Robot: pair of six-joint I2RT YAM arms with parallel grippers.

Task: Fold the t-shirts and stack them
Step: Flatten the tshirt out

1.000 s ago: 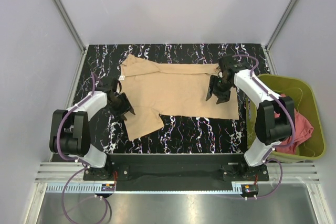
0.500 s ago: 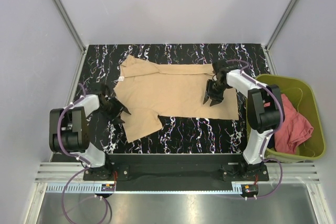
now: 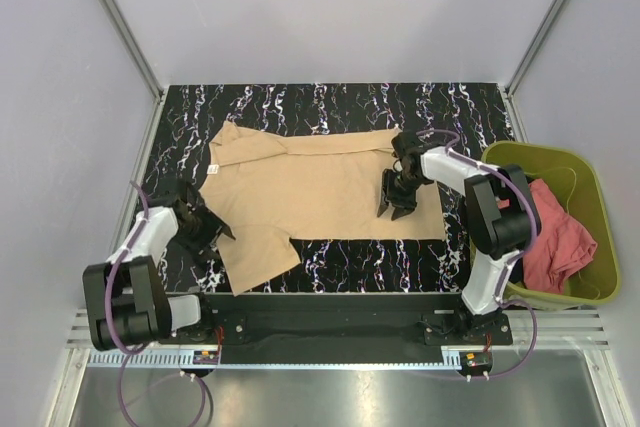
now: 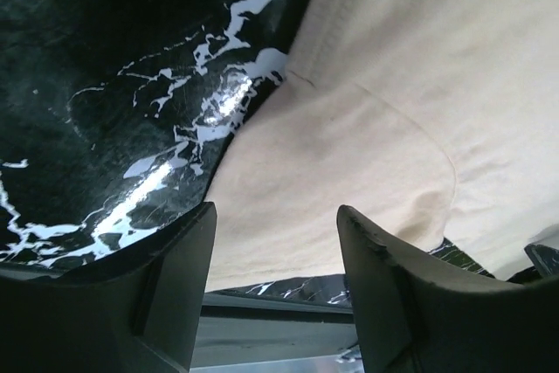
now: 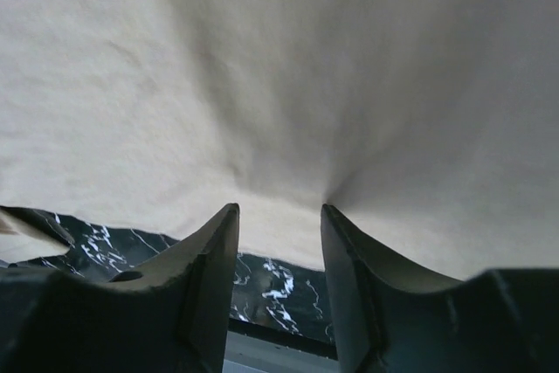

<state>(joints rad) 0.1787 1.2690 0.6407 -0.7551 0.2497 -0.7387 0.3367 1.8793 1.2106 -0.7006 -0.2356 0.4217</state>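
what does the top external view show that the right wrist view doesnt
Only the top external view shows the whole tan t-shirt spread flat, both arms, the left gripper at the shirt's left sleeve, and the olive bin holding the salmon-red t-shirt. Only the right wrist view shows the cloth gathered into a pucker between the right gripper fingers. Both show the tan shirt and the black marbled table.

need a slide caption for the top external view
Two arms work a tan t-shirt spread on the marble table; salmon-red shirt waits in the green bin.
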